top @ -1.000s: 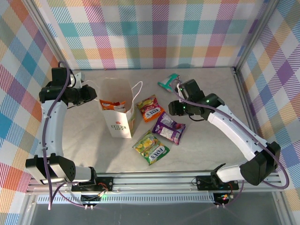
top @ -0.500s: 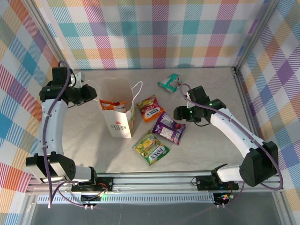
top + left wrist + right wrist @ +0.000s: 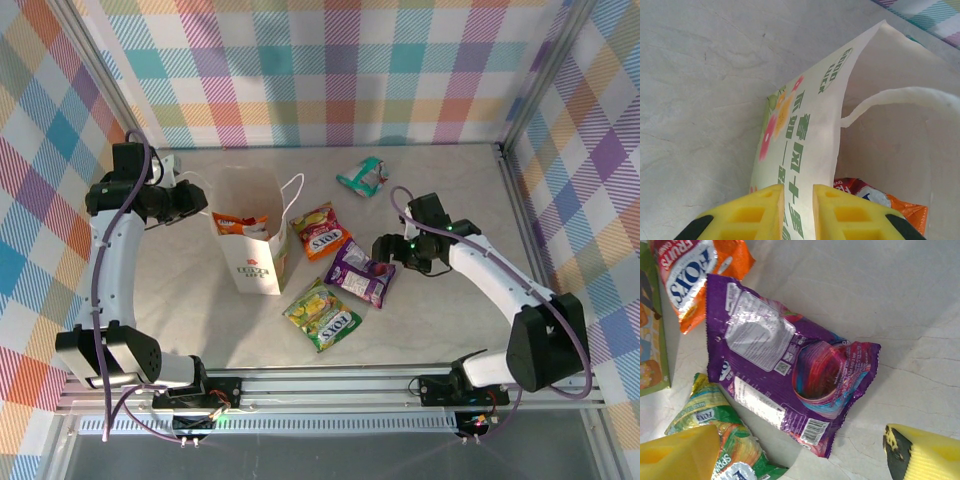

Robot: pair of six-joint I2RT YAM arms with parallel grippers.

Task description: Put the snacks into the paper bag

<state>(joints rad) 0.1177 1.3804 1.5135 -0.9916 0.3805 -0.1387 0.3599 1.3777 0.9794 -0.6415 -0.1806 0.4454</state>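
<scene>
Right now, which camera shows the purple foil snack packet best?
The right wrist view: the purple foil snack packet sits close up, its white label and barcode showing, between the fingers of the open right gripper. The top external view shows it small, beside an orange foil packet and a green-yellow foil packet.

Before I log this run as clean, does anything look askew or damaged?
The teal packet looks crumpled, lying apart from the others. The purple packet lies back up, barcode showing. Nothing looks spilled or torn.
</scene>
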